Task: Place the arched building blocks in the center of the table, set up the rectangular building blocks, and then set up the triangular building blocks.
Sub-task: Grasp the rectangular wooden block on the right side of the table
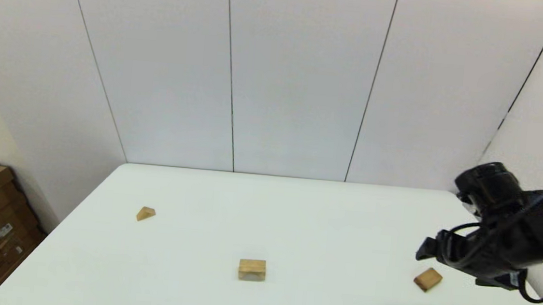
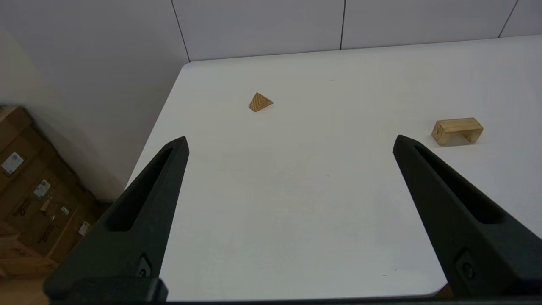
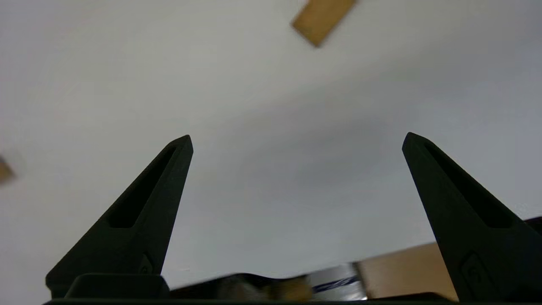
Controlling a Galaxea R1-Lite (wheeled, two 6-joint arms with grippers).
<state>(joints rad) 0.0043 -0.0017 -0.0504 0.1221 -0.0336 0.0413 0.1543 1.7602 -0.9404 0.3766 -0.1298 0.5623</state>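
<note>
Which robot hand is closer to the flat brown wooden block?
Right. The right gripper is moving, open, well above the table near the flat brown wooden slab; the left gripper is open, far across the table.

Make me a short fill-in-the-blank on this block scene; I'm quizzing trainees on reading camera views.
1. The arched block stands near the table's ____.
2. The block nearest the right gripper is the ____ one.
3. The triangular block lies on the robot's ____ side.
4. The left gripper holds ____.

Missing words: center; rectangular; left; nothing
</note>
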